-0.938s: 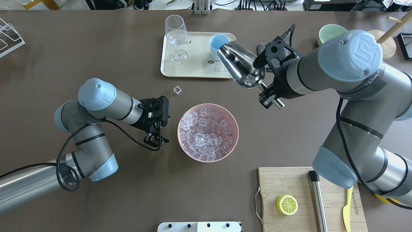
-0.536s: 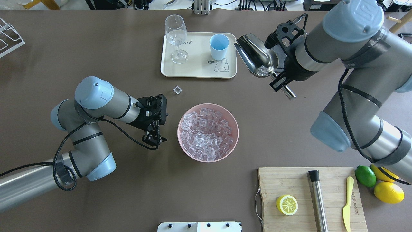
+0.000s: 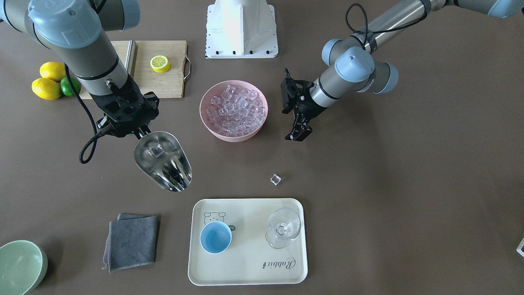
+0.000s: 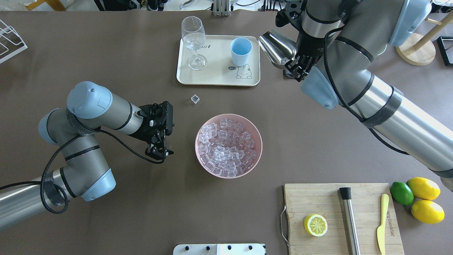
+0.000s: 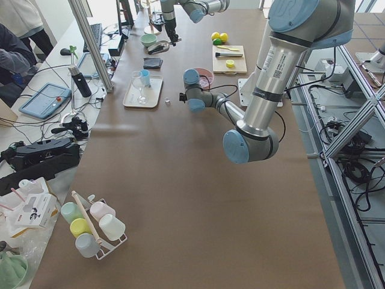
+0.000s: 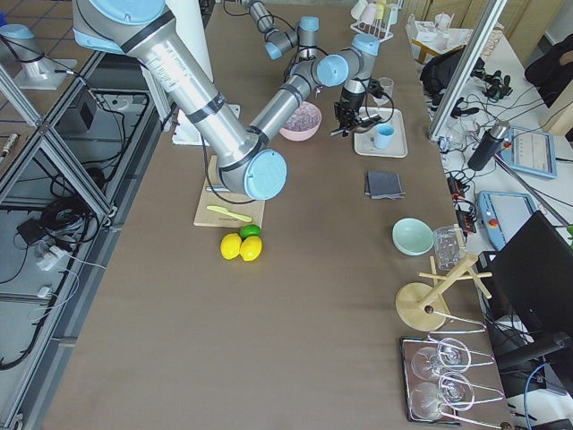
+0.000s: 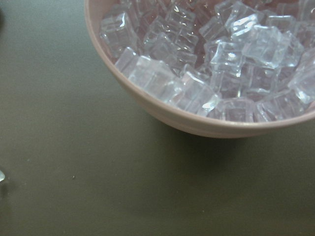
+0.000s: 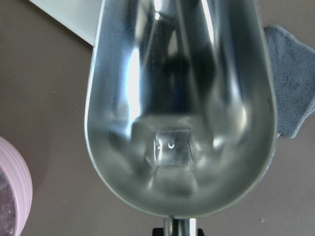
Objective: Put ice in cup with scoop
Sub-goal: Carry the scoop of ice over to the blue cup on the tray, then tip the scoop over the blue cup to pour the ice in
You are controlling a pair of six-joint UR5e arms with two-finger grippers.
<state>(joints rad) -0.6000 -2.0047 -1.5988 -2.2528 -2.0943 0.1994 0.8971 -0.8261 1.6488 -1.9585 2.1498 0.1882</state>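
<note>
We carry the scoop [image 3: 163, 162] trough-up in the right gripper [image 3: 132, 129], claw clamped on its short handle, so the single glassy ice cube [image 3: 156, 151] stays at the back of the polished steel; the matte light-blue cup [image 3: 215, 237] stands well apart on the cream tray [image 3: 245, 270]. The left gripper [image 3: 298, 133] hangs beside the pink bowl [image 3: 234, 137], fingers apart, empty

counter [image 5: 180, 198]: long, matte brown top | side bench [image 5: 42, 129]: white, alongside the counter, crowded with cables and devices | aluminium post [image 5: 91, 43]: upright at the bench edge | floor [image 6: 36, 358]: grey, loose cables on it | light: even, soft shadows
</note>
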